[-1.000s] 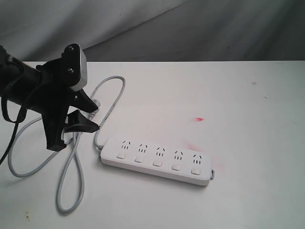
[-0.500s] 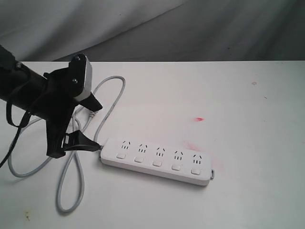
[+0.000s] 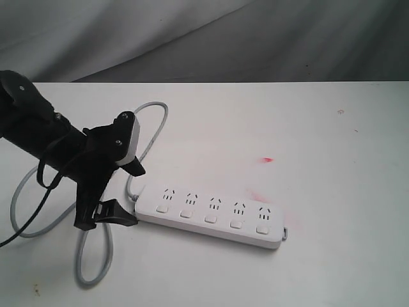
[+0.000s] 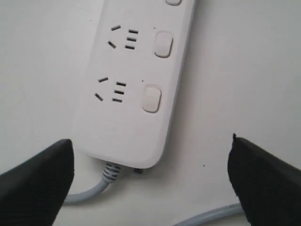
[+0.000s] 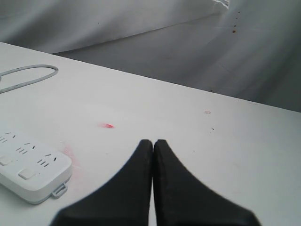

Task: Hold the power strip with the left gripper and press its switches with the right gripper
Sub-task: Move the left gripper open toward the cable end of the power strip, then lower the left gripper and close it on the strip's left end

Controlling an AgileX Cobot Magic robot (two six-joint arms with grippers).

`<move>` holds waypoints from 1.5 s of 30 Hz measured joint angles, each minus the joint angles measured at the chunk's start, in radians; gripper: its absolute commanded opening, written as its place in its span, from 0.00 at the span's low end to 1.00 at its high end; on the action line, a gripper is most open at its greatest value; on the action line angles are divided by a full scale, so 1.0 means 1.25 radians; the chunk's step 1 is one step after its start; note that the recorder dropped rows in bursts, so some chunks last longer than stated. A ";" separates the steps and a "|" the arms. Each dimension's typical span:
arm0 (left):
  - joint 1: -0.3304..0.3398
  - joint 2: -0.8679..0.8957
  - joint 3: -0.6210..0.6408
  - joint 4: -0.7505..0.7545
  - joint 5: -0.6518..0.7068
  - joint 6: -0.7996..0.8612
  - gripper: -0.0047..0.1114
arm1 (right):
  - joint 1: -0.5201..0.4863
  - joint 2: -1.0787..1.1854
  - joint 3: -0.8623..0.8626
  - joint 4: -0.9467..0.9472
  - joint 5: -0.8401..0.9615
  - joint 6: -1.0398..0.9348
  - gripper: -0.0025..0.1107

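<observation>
Now the slim black left tool [image 3: 135, 195] has dropped, jaws wide and empty, astride the cord end of the flat white plastic power strip [image 3: 211, 225]; clamping comes next.

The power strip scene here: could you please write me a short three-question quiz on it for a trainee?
1. True or false: the left gripper is shut on the power strip.
2. How many switches does the power strip carry? A) three B) five C) seven
3. Fill in the gap: in the right wrist view, the fingertips of the right gripper are pressed together, so it is ____.

Key: 1 false, its jaws stand open, one on each side of the strip's end, without touching it; 2 B; 3 shut.
</observation>
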 measured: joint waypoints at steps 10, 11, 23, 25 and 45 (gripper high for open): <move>0.000 0.016 0.000 -0.065 -0.053 0.068 0.85 | 0.000 0.000 0.000 0.000 0.000 0.000 0.02; 0.000 0.022 0.000 -0.065 -0.054 0.068 0.85 | 0.000 0.000 0.000 0.000 0.000 0.000 0.02; 0.000 0.092 0.000 -0.104 -0.066 0.074 0.85 | 0.000 0.000 0.000 0.000 0.000 0.000 0.02; 0.000 0.102 0.000 -0.106 -0.068 0.074 0.85 | 0.000 0.000 0.000 0.000 0.000 0.000 0.02; 0.000 0.156 0.000 -0.193 -0.091 0.112 0.85 | 0.000 0.000 0.000 0.000 0.000 0.000 0.02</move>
